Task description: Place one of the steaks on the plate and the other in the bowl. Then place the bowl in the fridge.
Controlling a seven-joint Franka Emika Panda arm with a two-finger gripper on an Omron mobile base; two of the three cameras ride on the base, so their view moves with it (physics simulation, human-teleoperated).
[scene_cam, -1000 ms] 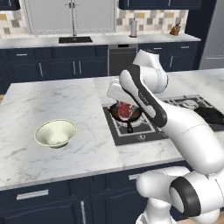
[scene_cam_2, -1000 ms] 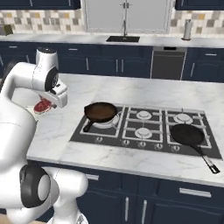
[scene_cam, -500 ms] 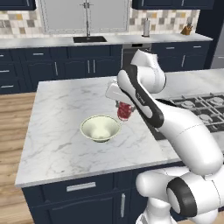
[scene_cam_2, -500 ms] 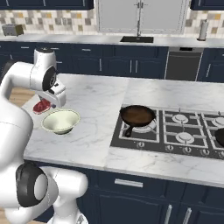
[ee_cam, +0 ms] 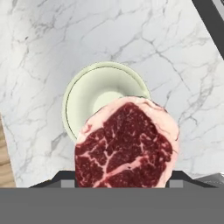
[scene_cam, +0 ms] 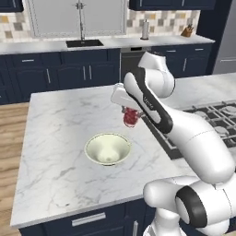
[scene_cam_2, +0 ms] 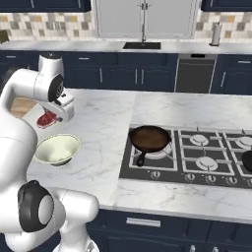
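No text, label, brand, number or sign can be read anywhere.

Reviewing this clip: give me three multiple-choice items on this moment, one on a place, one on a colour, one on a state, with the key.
1. Where is the bowl?
A. on the marble island
B. in the sink
C. on the stove

2. What colour is the bowl's inside?
A. navy
B. cream-white
C. red

3. What is the state of the steak?
A. lying in the bowl
B. held in the air by the end effector
C. lying in the skillet

Key: 1 A, it sits on the marble island; 2 B, pale in the hand view; 3 B, it hangs above the counter beside the bowl.
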